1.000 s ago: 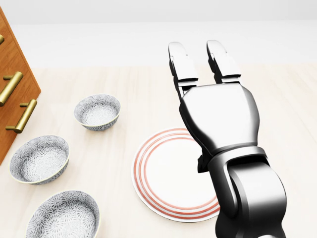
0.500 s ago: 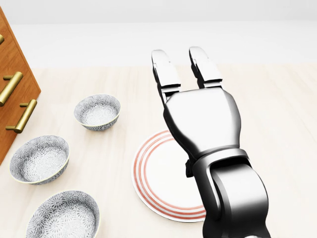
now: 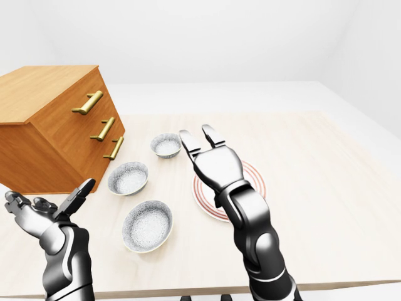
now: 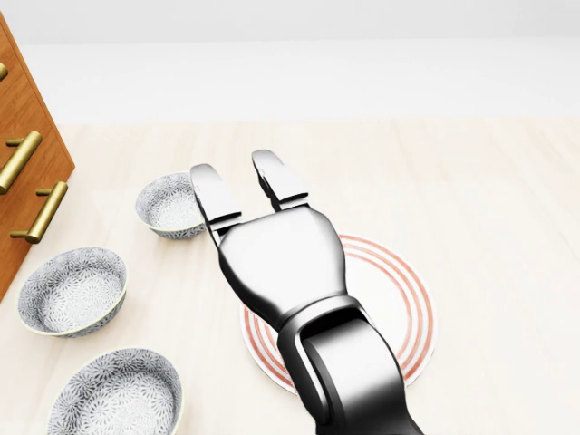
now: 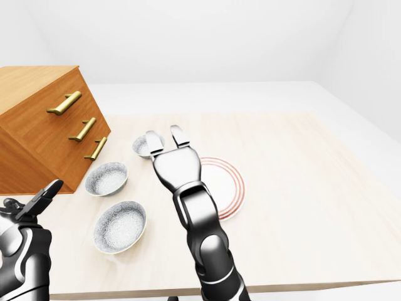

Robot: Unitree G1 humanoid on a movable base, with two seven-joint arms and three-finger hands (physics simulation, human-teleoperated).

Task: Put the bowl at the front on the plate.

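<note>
Two hands show, both empty. Far to the left of the plate [image 4: 412, 308], your left hand [image 3: 44, 216] hangs low with its fingers splayed, grasping nothing. One wooden drawer chest [image 3: 56, 125] with three brass handles stands left of the plate, beyond the bowls.

Three patterned bowls sit in a column between the chest and the plate in the head view: the bottom bowl [image 4: 113, 394], the middle bowl [image 4: 72, 290] and the top bowl [image 4: 163, 210].

Your right hand [image 4: 272, 258] has swung leftward across the plate in the last second. Its straightened fingers [image 4: 210, 195] now overlap the top bowl's right edge. They are released and grip nothing.

One red-ringed plate lies bare on the table [image 4: 489, 227]. You seem to be aiming for the middle bowl, but no grasp has begun.
</note>
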